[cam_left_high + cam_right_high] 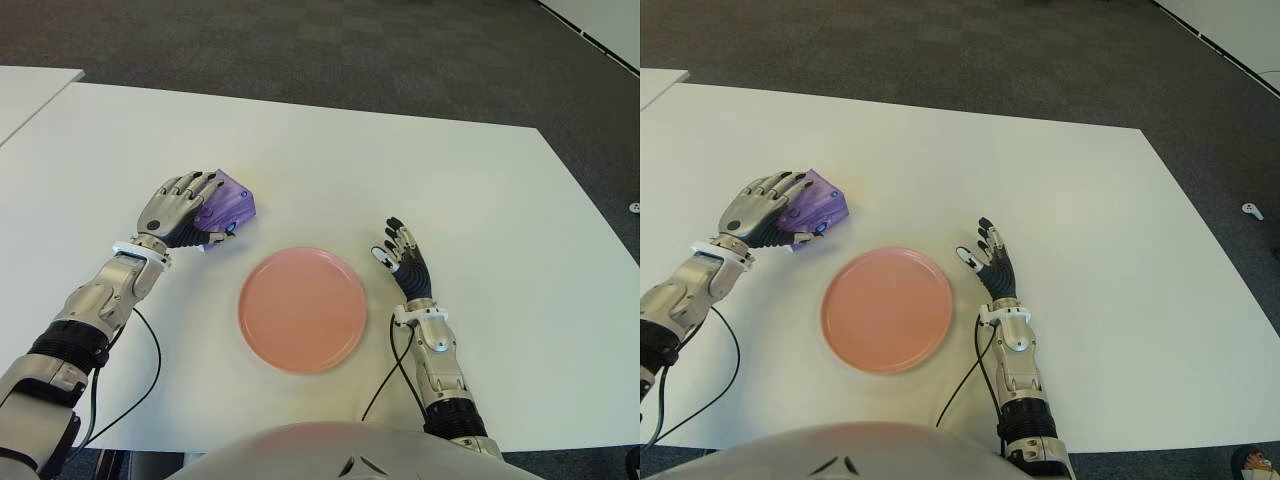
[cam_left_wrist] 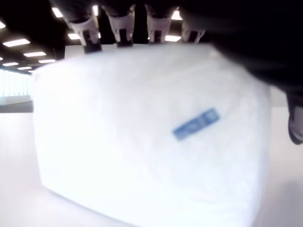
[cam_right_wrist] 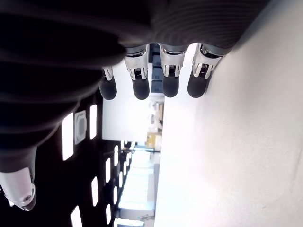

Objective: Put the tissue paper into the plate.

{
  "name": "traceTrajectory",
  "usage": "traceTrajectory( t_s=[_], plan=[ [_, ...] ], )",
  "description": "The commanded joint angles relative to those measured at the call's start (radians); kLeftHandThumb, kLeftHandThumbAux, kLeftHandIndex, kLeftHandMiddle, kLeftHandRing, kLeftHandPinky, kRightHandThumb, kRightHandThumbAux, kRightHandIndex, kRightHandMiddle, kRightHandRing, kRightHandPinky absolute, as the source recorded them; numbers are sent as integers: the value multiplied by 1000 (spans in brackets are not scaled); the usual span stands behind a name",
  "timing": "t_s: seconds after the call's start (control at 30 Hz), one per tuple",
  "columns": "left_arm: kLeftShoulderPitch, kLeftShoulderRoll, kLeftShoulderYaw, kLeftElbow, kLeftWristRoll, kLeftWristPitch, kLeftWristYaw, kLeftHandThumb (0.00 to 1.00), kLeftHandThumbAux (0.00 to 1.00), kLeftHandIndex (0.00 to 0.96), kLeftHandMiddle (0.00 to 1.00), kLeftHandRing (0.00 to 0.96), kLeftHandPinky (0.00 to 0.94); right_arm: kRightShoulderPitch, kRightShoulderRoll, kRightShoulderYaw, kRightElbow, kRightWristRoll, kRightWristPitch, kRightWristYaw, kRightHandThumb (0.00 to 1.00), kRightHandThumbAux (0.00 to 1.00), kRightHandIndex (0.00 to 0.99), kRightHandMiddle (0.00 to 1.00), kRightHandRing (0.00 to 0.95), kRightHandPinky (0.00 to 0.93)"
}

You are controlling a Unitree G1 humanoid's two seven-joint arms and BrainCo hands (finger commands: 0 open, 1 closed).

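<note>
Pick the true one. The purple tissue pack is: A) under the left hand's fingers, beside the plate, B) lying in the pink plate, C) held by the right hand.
A: the left hand is open over the tissue pack on the table, outside the empty plate.

A white table [image 1: 480, 200] fills the foreground, its far edge meeting dark grey carpet [image 1: 330, 50] patterned in faint squares. At the far left, the corner of a second white table [image 1: 25, 90] stands right against the first. A pale strip [image 1: 600, 25] crosses the far right corner.
</note>
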Motion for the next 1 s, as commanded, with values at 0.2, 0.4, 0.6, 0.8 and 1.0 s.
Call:
traceTrajectory(
  t_s=[0.2, 0.4, 0.6, 0.8, 1.0],
  plan=[
    [-35, -25, -46, 63, 21, 31, 18, 20, 349, 0, 0, 0, 0, 107, -1, 13, 101, -5, 125, 13, 77, 559, 30, 24, 23, 48],
    [-48, -33, -60, 83, 22, 47, 29, 19, 341, 0, 0, 0, 0, 106, -1, 12, 104, -1, 129, 14, 74, 561, 29, 25, 23, 49],
    [-64, -34, -67, 99, 29, 63, 55, 33, 351, 0, 0, 0, 0, 106, 1, 11, 107, 1, 138, 13, 71, 558, 31, 29, 25, 48],
    [-72, -31, -69, 97, 38, 87, 81, 45, 360, 0, 0, 0, 0, 105, 2, 10, 108, 4, 144, 13, 74, 554, 32, 33, 25, 44],
    [-73, -25, -72, 97, 43, 92, 130, 53, 368, 0, 0, 0, 0, 103, 4, 9, 111, 7, 147, 13, 80, 560, 35, 34, 27, 50]
  ],
)
